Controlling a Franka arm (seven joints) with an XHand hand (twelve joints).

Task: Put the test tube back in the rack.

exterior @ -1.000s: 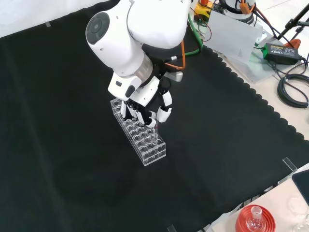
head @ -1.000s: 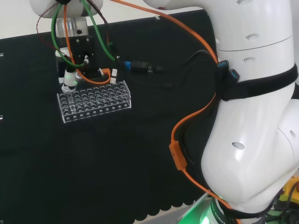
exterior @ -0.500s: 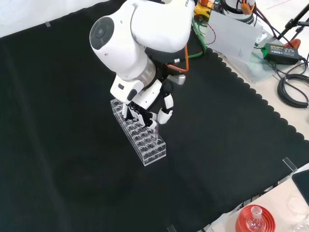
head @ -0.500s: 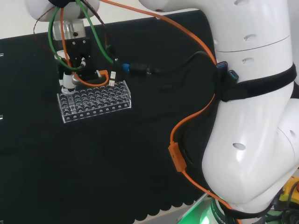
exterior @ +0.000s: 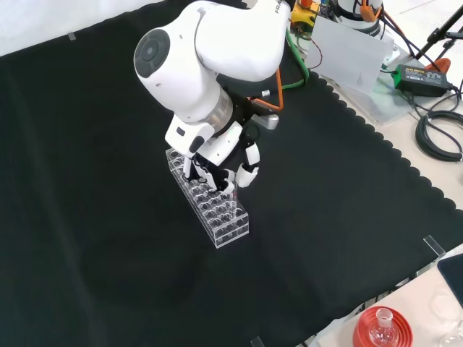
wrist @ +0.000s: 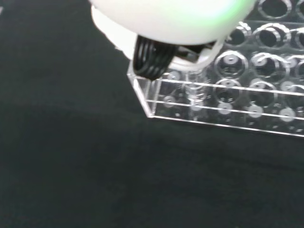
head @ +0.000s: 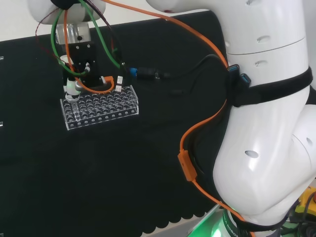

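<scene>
My head camera looks from behind and above my base, over my white links, at the rack on the cloth. My front camera faces down on that same rack from the opposite side, and my wrist camera sits right at its corner.

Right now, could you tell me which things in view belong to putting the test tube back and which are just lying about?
Part of the job:
- clear rack
- test tube, standing in a hole near the rack's corner
- hand, over that end of the rack

Lying about:
- flask on a red ribbed stand
- black power adapter
</scene>
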